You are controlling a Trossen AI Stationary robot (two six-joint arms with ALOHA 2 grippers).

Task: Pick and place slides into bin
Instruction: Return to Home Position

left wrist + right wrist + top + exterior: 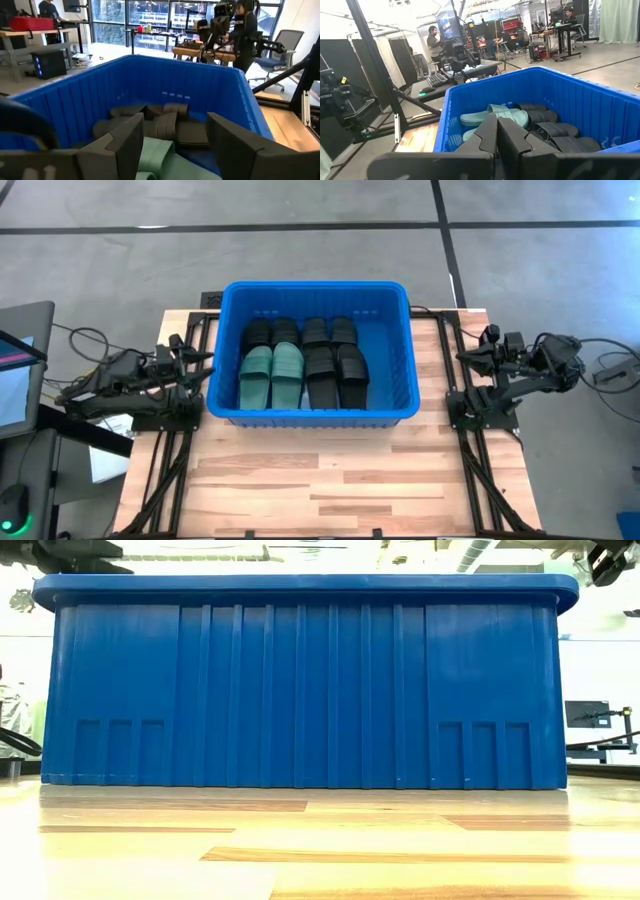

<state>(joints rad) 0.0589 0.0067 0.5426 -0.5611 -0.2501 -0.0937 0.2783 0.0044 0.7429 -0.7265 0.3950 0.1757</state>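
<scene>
The bright blue bin [225, 360] stands on the wooden table at its far middle; its ribbed near wall [300, 690] fills the low view. Inside lie two sage green slides [272, 375] at the left and several black slides [335, 365] beside and behind them, resting on the bin's floor. They also show in the left wrist view [160, 122] and the right wrist view [505, 117]. My left gripper [205, 362] is open and empty just outside the bin's left wall. My right gripper [462, 357] is shut and empty, right of the bin.
Black arm frames stand at the table's left and right sides [480, 410]. A monitor [20, 370] and cables lie left of the table. People [245, 30] and desks show in the room beyond. Bare wood [320, 480] lies near the front edge.
</scene>
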